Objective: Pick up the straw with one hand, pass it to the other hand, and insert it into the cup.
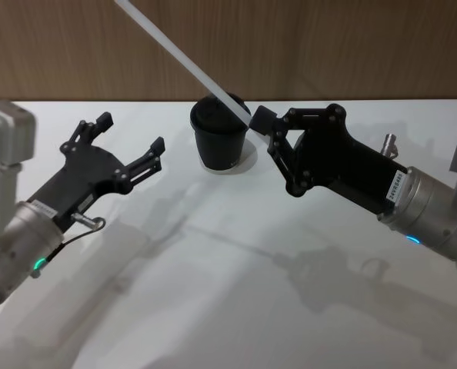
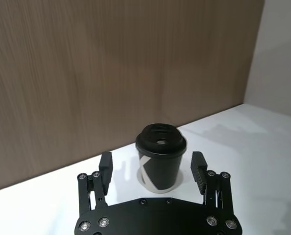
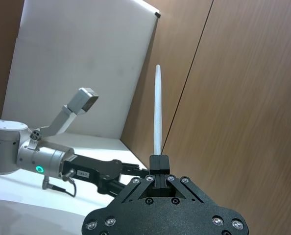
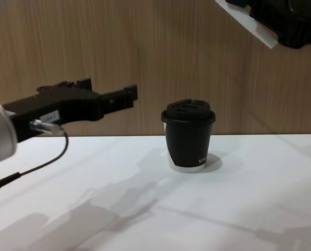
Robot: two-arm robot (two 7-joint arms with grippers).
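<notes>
My right gripper [image 1: 258, 121] is shut on the lower end of the thin white straw [image 1: 182, 58], holding it tilted in the air well above the table. From the wrist, the straw [image 3: 157, 112] sticks straight out of the closed right gripper [image 3: 159, 160]. The black lidded cup [image 1: 219, 140] stands upright near the back of the table. From the chest, the right gripper [image 4: 275, 32] and the straw's end [image 4: 247, 20] are high up and to the right of the cup [image 4: 189, 137]. My left gripper [image 1: 132, 134] hovers open and empty to the cup's left, pointing at the cup [image 2: 160, 164].
The white table [image 1: 228, 292] stretches wide in front of the cup. A wood-panelled wall [image 1: 328, 46] runs right behind the table's back edge. A thin cable [image 4: 45, 162] hangs from my left wrist.
</notes>
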